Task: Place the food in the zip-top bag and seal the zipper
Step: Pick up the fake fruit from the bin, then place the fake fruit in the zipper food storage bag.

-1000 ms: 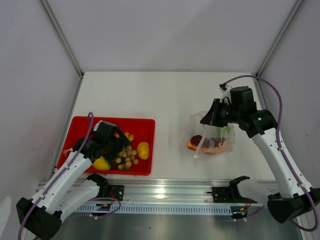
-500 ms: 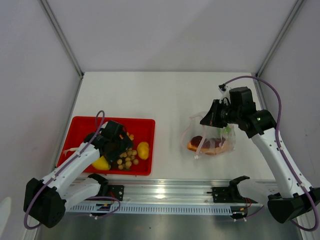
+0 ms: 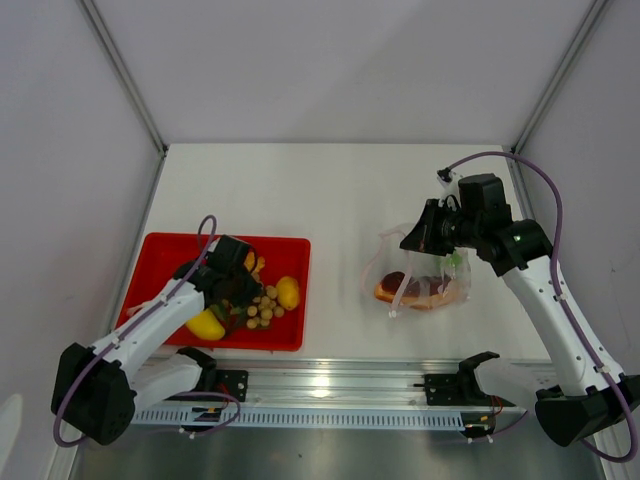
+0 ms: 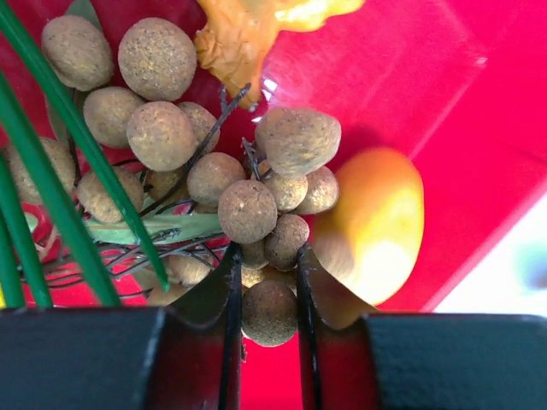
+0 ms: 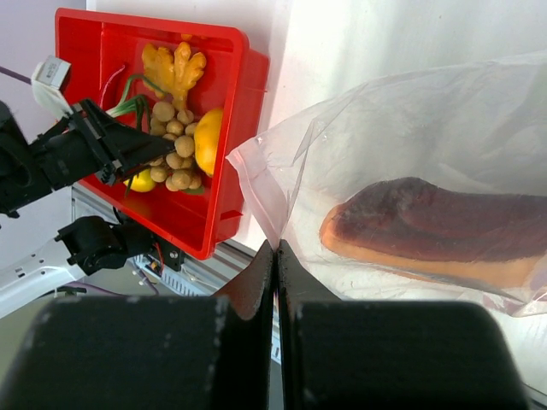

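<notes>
Step in hand: picking food out of the red tray (image 3: 160,242), which sits at the near left corner of the table (image 3: 330,190).

The left gripper (image 4: 266,260) is down in the tray's right half. Its jaws are narrow, and one ball of the tan balls (image 4: 248,209) seems to touch both; how firm the grip is, the close view does not show. The yellow lemon (image 4: 376,224) is just beside, and the green stalks (image 4: 51,171) lie across the cluster's left side.

The right gripper (image 5: 275,249) has its jaws pressed together on the edge of the zip-top bag (image 5: 410,128), toward the table's near right. The mouth is lifted and unsealed, with an orange-brown wedge (image 5: 427,231) inside.

Next move, as I judge it: lift the cluster over the tray wall and carry it across to the bag mouth, well apart from the left jaws. Tangled stems may drag the stalks along.
</notes>
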